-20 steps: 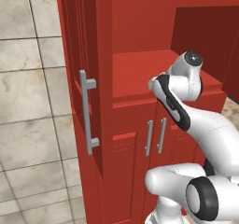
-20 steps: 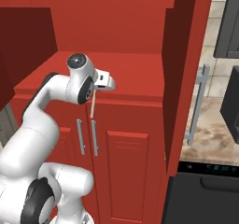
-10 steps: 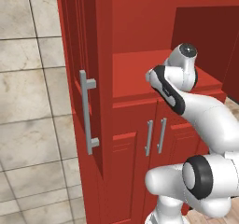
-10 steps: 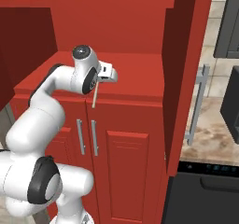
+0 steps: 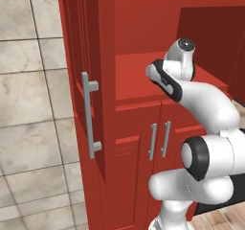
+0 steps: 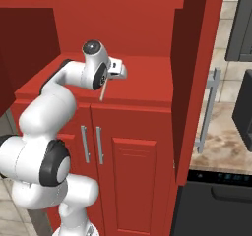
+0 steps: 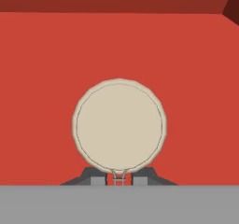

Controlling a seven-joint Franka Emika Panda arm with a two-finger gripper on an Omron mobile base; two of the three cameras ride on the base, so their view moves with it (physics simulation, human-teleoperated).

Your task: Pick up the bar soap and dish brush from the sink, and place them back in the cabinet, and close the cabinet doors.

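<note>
My gripper (image 6: pixel 119 72) is shut on the dish brush (image 6: pixel 103 91), whose thin tan handle hangs down beside the wrist, over the red shelf (image 6: pixel 147 85) of the cabinet (image 6: pixel 123 14). In the hand view the brush's round beige head (image 7: pixel 119 125) fills the middle, its neck pinched between the dark fingertips (image 7: pixel 95 178), with the red shelf surface (image 7: pixel 42 78) behind. Both cabinet doors stand open: the left one (image 5: pixel 93 56) with its long silver handle (image 5: pixel 89 114), the right one (image 6: pixel 197 58) with its handle (image 6: pixel 209 112). The bar soap and the sink are out of view.
Below the shelf are smaller red doors with short silver handles (image 5: pixel 159 140) (image 6: pixel 91 144). A dark appliance (image 6: pixel 216 203) sits low at the right, next to a stone counter (image 6: pixel 224 132). Tiled wall (image 5: pixel 28 104) lies left of the open left door.
The arm has swung up and to the right, carrying the brush from the shelf's front edge further over the shelf. The grip has stayed shut.
</note>
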